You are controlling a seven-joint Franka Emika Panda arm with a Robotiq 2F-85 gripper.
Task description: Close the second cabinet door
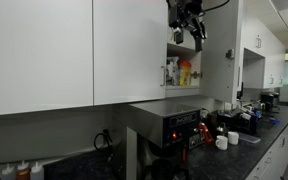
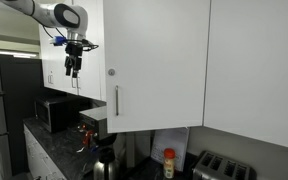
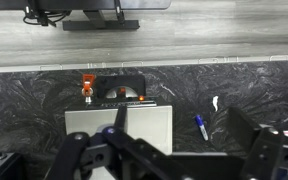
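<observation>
The second cabinet door (image 2: 159, 70) is a tall white panel with a short silver handle (image 2: 115, 100) at its lower left edge. It stands swung open. In an exterior view it shows edge-on and angled (image 1: 220, 60), to the right of the open cabinet, whose shelf holds bottles (image 1: 184, 72). My gripper (image 1: 191, 35) hangs open and empty high in front of that opening, close to the door's handle edge without touching it. It also shows beside the door in an exterior view (image 2: 72, 68). In the wrist view the fingers (image 3: 169, 160) are spread wide over the counter.
The matching white door (image 1: 129, 50) with a handle at its lower right is shut. Below are a silver appliance (image 3: 119, 125), a blue pen (image 3: 201, 127), an orange bottle (image 3: 85, 88), a black machine (image 1: 169, 125), mugs (image 1: 222, 140), a kettle (image 2: 106, 158) and a toaster (image 2: 224, 168).
</observation>
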